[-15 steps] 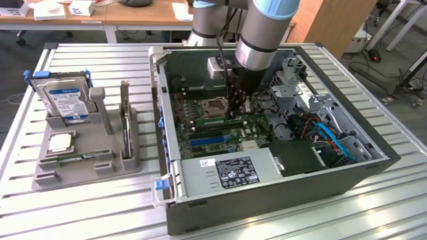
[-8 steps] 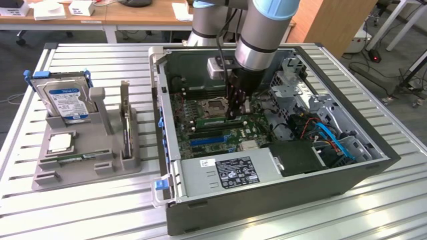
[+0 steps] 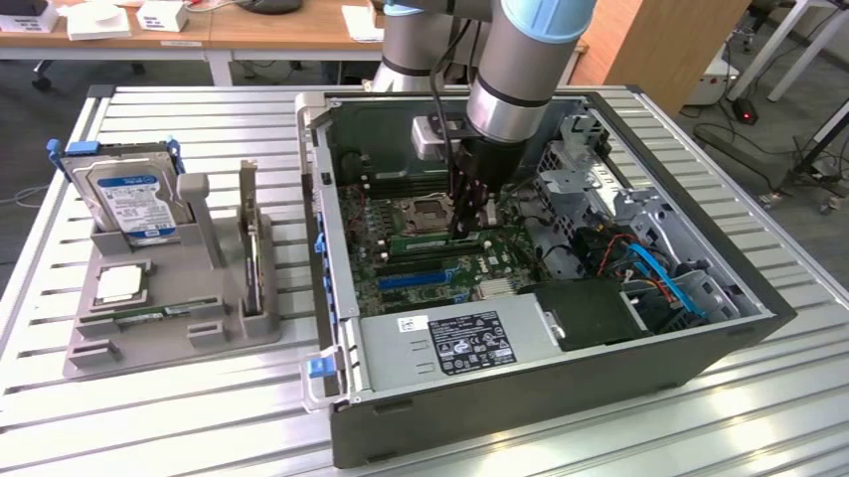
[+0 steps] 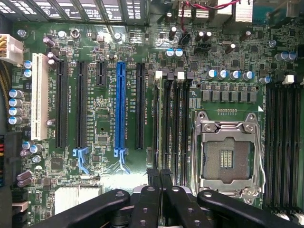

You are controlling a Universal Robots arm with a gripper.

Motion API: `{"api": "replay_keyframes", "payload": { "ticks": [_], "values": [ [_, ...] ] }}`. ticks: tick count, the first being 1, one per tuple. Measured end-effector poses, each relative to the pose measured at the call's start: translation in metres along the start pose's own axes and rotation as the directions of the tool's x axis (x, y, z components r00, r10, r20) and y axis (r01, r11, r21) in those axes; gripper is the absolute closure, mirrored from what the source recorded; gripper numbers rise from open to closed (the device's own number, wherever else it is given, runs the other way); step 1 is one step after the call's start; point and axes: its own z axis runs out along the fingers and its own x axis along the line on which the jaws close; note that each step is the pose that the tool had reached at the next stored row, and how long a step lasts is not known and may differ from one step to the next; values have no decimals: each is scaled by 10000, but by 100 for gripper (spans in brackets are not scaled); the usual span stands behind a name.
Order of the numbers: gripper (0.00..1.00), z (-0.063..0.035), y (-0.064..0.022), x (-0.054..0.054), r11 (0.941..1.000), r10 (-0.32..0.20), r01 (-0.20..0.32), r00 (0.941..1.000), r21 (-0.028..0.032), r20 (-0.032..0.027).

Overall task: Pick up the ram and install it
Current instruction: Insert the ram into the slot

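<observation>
The ram [image 3: 422, 241] is a thin green stick standing on edge in a memory slot of the motherboard, just beside the empty CPU socket [image 3: 427, 209]. My gripper [image 3: 464, 231] reaches straight down into the open computer case and is shut on the ram near one end. In the wrist view the ram [image 4: 161, 123] appears edge-on as a narrow pale green line among the memory slots. There my gripper [image 4: 160, 176] pinches it, with the CPU socket [image 4: 225, 159] close alongside.
A grey holder [image 3: 173, 338] at the exterior view's left carries a hard drive [image 3: 133, 199] and a square processor chip [image 3: 119, 283]. Inside the case [image 3: 531, 417] are the power supply [image 3: 458, 338], cables and drive cages. A blue expansion slot [image 4: 119, 104] lies past the memory slots.
</observation>
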Motion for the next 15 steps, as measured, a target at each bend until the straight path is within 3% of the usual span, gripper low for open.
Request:
{"api": "replay_keyframes", "payload": {
  "ticks": [15],
  "values": [
    [89, 7, 0, -6, 9999, 101, -101, 9999, 3, 5]
  ]
}}
